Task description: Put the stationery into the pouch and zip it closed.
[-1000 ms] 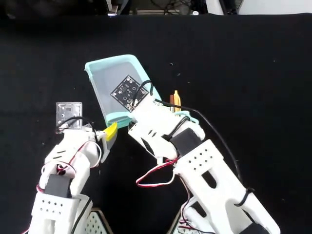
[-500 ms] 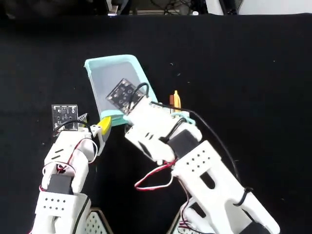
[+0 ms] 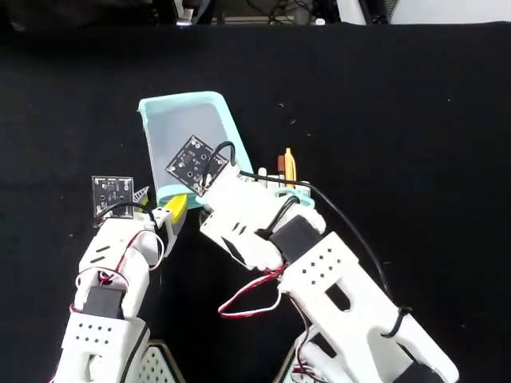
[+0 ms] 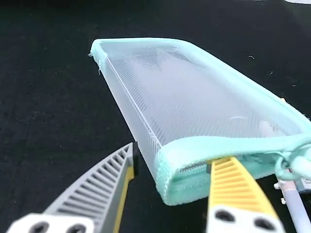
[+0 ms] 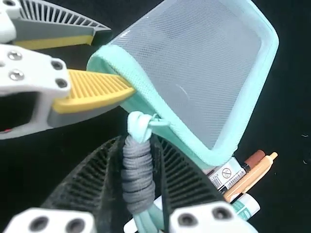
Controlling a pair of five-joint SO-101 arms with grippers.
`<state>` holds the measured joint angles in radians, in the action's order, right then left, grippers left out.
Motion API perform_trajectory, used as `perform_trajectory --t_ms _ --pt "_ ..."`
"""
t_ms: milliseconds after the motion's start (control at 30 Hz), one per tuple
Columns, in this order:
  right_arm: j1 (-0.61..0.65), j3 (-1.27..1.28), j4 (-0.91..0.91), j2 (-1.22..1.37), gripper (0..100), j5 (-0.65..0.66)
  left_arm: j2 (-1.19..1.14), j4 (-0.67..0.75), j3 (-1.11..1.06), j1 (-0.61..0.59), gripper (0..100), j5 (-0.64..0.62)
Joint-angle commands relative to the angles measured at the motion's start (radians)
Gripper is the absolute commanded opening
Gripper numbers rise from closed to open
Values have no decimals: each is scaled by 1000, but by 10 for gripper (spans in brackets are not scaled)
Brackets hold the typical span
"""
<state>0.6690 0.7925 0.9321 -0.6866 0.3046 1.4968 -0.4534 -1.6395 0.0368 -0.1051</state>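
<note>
Right fingers (image 5: 182,187): closed on the grey pull cord (image 5: 137,167), whose teal loop ties into the near end of the pouch (image 4: 194,102).

Left fingers (image 4: 233,187): open, straddling the pouch's near left corner. The yellow finger touches the teal binding; the grey finger stands apart on the outer side.

We note the pouch lies on the black counter (image 3: 415,120). Its long axis runs from both sets of fingers toward the counter's far edge, leaning a little left.

Pens (image 5: 250,172) poke out beside the near right corner; we cannot tell whether they sit inside.

We judge the zip calls for the left fingers to pinch that corner as an anchor while the right fingers draw the cord.
</note>
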Motion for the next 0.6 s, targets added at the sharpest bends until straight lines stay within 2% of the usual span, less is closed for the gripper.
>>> perform_trajectory --t_ms 0,100,267,367,433,533,567 --pt "12 -16 28 -7 12 14 -3 25 -2 7 247 0" --pt "14 -31 54 -7 12 38 -3 26 -16 7 247 2" --pt "14 -31 57 -7 12 40 -3 54 -25 -61 247 2" --pt "14 -31 57 -7 12 40 -3 52 -38 -65 240 49" --pt "14 -31 58 -7 12 40 -3 52 -39 -65 192 55" --pt "14 -31 57 -7 12 40 -3 52 -38 -65 36 57" --pt "14 -31 55 -8 12 40 -3 51 -36 -65 24 58"
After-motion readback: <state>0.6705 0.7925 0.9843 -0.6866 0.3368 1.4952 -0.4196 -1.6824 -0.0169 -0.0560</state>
